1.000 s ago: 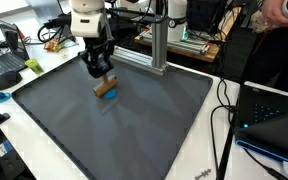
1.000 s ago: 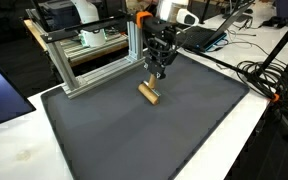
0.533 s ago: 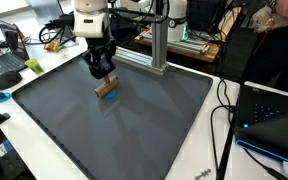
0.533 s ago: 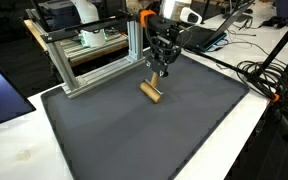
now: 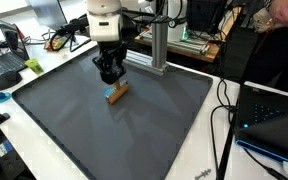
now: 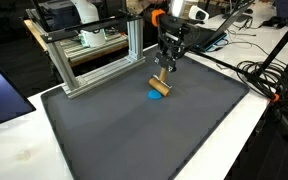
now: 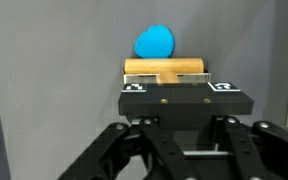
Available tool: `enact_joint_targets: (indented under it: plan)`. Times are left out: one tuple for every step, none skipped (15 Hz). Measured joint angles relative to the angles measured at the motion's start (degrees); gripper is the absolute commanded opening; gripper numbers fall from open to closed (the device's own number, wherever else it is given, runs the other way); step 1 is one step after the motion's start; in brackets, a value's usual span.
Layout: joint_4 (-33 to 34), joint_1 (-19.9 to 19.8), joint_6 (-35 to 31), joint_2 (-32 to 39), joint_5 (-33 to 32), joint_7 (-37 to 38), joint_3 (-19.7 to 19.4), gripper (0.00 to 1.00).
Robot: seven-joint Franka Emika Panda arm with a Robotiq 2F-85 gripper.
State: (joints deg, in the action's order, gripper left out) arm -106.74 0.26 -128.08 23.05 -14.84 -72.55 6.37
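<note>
My gripper [image 5: 110, 76] hangs over the dark grey mat [image 5: 134, 130] and is shut on a short wooden roller [image 5: 118, 92], held just above the mat. In an exterior view the gripper [image 6: 167, 70] grips the roller [image 6: 161, 85] from above. A small blue round object [image 6: 157, 96] lies on the mat right under and beside the roller; it also shows in an exterior view [image 5: 110, 98]. In the wrist view the roller [image 7: 164, 68] lies crosswise between my fingertips [image 7: 179, 88], with the blue object [image 7: 155, 42] just beyond it.
An aluminium frame [image 5: 159, 40] stands at the mat's far edge, also seen in an exterior view [image 6: 94, 60]. Laptops [image 5: 6, 62] and cables [image 6: 259, 75] lie on the white table around the mat. A person [image 5: 284, 15] stands at the back.
My gripper and the wooden roller have moved sideways across the mat towards the frame's post. The blue object now shows beside the roller.
</note>
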Motion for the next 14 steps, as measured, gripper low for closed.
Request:
enact_joint_targets:
  plan:
    - [0.0, 0.1, 0.0, 0.0, 0.0, 0.1, 0.0, 0.22]
    - [0.0, 0.1, 0.0, 0.0, -0.1, 0.2, -0.1, 0.22]
    - [0.0, 0.1, 0.0, 0.0, -0.1, 0.3, -0.3, 0.22]
    - [0.0, 0.1, 0.0, 0.0, -0.2, 0.4, -0.5, 0.22]
    - [0.0, 0.1, 0.0, -0.1, -0.3, 0.5, -0.8, 0.22]
    - [0.0, 0.1, 0.0, -0.1, -0.3, 0.7, -0.9, 0.22]
    - [0.0, 0.1, 0.0, -0.1, -0.3, 0.8, -1.1, 0.22]
    - [0.0, 0.1, 0.0, -0.1, -0.3, 0.9, -1.1, 0.22]
    - [0.0, 0.1, 0.0, -0.1, -0.3, 1.1, -1.2, 0.22]
    - [0.0, 0.1, 0.0, -0.1, -0.3, 1.3, -1.2, 0.22]
    - [0.0, 0.1, 0.0, -0.1, -0.4, 1.5, -1.2, 0.22]
    - [0.0, 0.2, 0.0, -0.1, -0.5, 1.7, -1.2, 0.22]
    - [0.0, 0.2, 0.0, -0.1, -0.5, 2.0, -1.3, 0.22]
    - [0.0, 0.2, 0.0, -0.1, -0.6, 2.3, -1.3, 0.22]
